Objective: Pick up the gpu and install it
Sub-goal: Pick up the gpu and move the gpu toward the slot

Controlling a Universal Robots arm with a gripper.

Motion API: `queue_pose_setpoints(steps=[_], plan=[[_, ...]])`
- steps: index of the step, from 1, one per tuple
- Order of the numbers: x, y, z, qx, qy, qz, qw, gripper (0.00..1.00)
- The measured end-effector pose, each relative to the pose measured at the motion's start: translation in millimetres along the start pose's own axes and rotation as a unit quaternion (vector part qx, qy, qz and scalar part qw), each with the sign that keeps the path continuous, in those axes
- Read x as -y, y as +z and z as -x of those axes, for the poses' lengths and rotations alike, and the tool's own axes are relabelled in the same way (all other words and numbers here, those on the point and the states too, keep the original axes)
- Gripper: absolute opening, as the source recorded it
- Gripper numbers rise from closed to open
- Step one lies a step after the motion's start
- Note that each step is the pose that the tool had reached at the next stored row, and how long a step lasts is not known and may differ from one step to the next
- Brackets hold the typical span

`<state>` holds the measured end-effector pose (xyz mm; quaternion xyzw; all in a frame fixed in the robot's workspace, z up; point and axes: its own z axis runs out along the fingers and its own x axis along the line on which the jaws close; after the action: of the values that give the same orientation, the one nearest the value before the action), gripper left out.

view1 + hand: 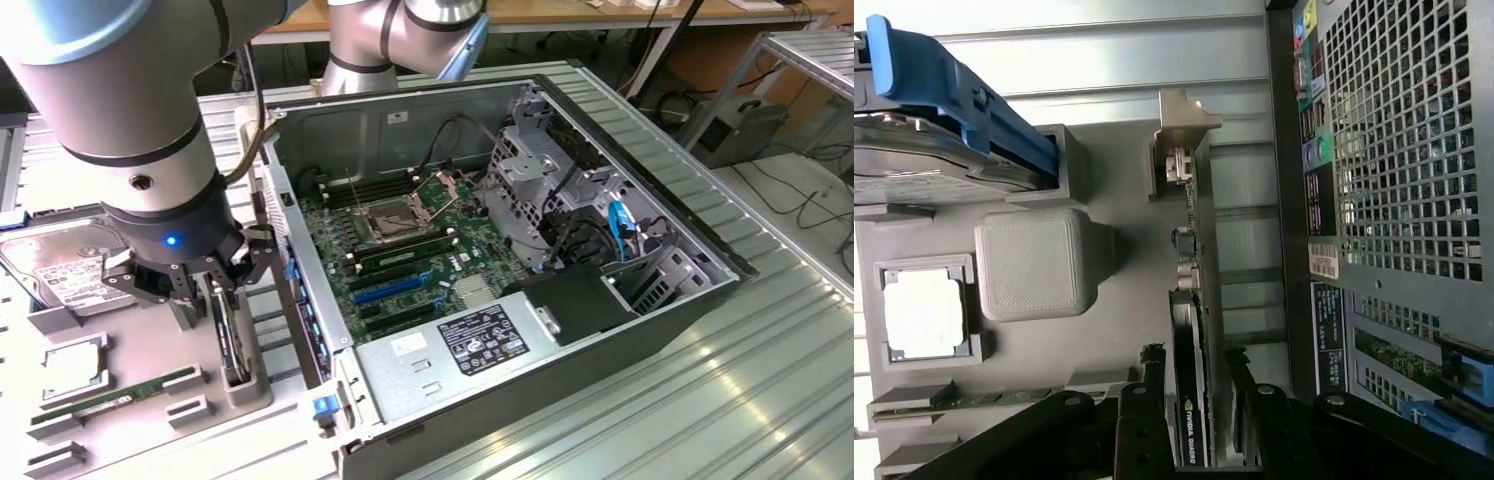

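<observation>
Thin dark gpu, seemingly upright, silver-bracketed.

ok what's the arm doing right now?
The arm's gripper sits over the gpu, which stands on edge in the gray fixture tray beside the open PC case. The jaws are open, with one finger on each side of the card and not clamped on it. The gpu is not yet installed.
</observation>
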<state>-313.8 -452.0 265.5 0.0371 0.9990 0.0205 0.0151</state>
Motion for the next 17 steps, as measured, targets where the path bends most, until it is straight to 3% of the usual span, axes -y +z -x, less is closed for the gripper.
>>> queue_pose_setpoints(steps=[2,10,17], plan=[[-3.8,5.7,-0.8,0.0002,0.0,0.0002,1.0,0.36],[-3.8,18.8,-3.3,0.0002,0.0,-0.0007,1.0,0.36],[-3.7,20.7,-3.4,0.0002,-0.001,-0.0007,1.0,0.36]])
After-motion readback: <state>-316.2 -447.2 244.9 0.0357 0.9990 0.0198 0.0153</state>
